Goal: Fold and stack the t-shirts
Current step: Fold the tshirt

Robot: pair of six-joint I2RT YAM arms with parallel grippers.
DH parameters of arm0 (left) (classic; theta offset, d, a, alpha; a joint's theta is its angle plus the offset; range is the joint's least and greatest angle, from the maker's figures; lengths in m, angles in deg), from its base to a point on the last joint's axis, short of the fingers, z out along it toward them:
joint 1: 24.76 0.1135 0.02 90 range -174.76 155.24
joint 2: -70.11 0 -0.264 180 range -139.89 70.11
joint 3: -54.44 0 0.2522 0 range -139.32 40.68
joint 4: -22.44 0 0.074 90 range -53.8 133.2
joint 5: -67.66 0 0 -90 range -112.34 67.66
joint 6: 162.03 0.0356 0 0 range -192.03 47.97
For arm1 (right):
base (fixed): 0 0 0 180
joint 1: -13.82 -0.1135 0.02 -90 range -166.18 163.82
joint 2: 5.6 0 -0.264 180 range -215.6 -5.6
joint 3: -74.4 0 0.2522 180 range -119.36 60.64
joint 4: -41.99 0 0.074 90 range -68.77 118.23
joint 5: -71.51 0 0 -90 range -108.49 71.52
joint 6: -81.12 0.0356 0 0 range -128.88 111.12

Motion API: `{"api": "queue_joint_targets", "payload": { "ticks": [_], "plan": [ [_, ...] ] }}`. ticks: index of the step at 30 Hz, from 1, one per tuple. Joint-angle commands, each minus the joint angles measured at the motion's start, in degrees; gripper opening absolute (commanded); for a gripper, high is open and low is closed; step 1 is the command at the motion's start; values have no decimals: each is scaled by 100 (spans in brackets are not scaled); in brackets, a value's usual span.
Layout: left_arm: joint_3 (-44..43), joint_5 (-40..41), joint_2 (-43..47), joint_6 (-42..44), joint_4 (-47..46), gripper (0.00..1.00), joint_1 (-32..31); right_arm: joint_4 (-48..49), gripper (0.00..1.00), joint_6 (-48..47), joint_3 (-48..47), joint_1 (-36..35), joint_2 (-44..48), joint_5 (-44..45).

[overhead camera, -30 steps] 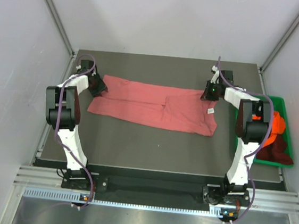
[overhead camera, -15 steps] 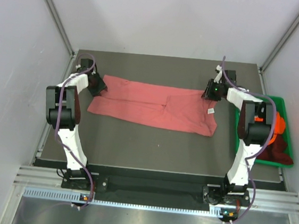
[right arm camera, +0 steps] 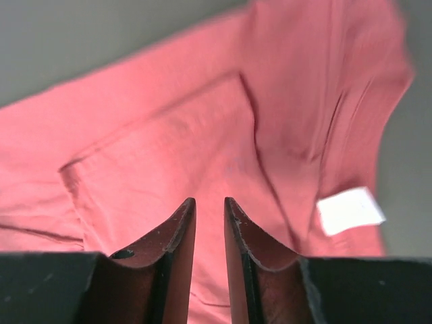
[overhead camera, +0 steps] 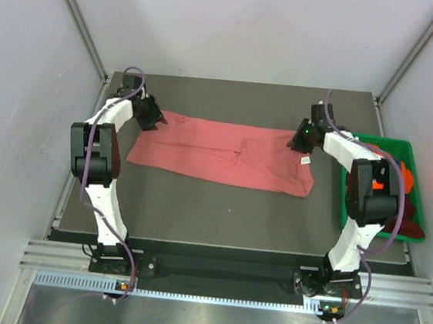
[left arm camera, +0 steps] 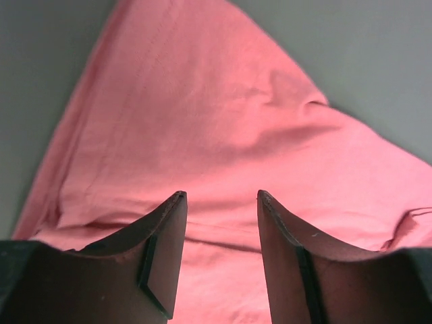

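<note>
One salmon-pink t-shirt [overhead camera: 221, 151], long axis left-right, label [overhead camera: 305, 160] rightward

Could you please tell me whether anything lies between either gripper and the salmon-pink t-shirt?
Nothing visible does: in each wrist view the salmon-pink t-shirt lies directly beyond the left gripper and right gripper, whose open jaws are empty.

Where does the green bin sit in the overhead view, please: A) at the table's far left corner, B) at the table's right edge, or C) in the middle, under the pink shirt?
B: the green bin lies along the right edge of the table, holding orange cloth and maroon cloth.
</note>
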Motion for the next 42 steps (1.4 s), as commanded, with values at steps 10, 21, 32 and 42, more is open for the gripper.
{"api": "queue_joint_targets", "payload": {
  "ticks": [10,21,32,42],
  "plan": [
    [-21,1297,-536,-280,1027,51,229,17,24,565,-410,-519,-773,1838],
    [1043,2090,466,-702,657,50,274,-537,26,-252,-2430,-502,-2337,1724],
    [1300,1511,1522,-352,445,51,282,-194,29,-605,-3444,-449,-2288,792],
    [122,-379,354,554,419,52,151,-352,26,1248,-1264,-660,-466,1320]
  ]
}}
